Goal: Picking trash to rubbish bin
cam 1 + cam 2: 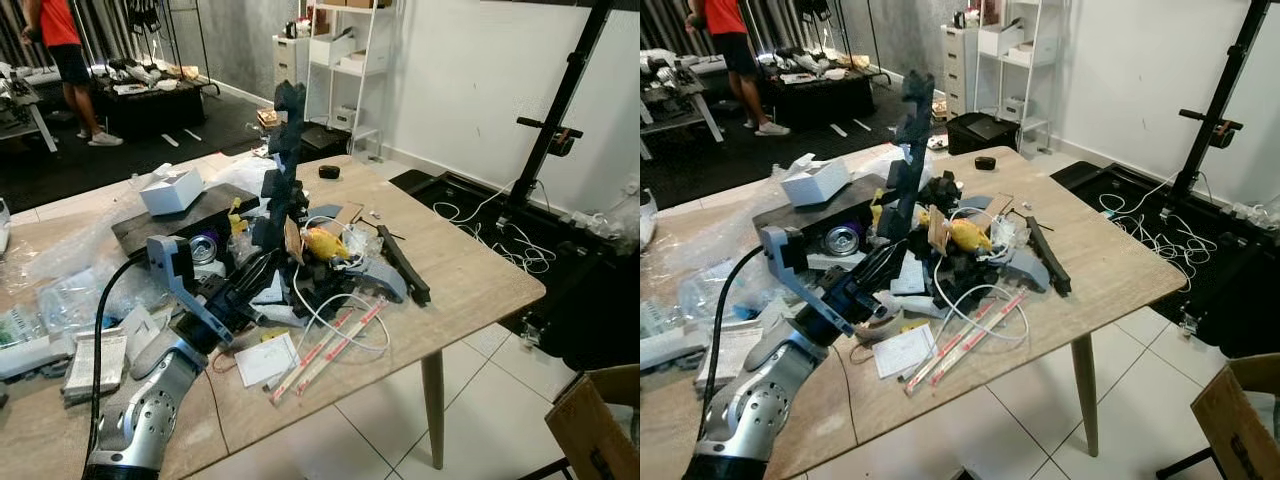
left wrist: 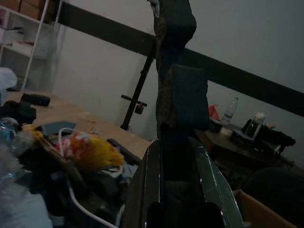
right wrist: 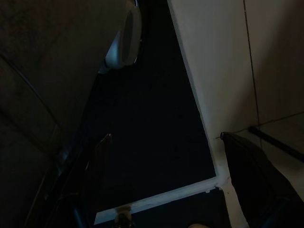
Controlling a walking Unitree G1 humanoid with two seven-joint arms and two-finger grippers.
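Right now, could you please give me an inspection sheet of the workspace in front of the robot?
Surface: light wooden table, far half piled, near right corner bare.
Job's things: long dark jagged foam strip held upright; brown cardboard box on the floor at lower right, possibly the bin.
Clutter: yellow crumpled wrapper, small white box, flat paper-wrapped sticks, clear plastic bags.
Grippers: left gripper over the pile, clamped on the strip's lower end; right gripper hanging idle above floor tiles.
Cables: white cable looped on the table; more white cable on the floor.
Surroundings: black stand, white shelving, person in the background.
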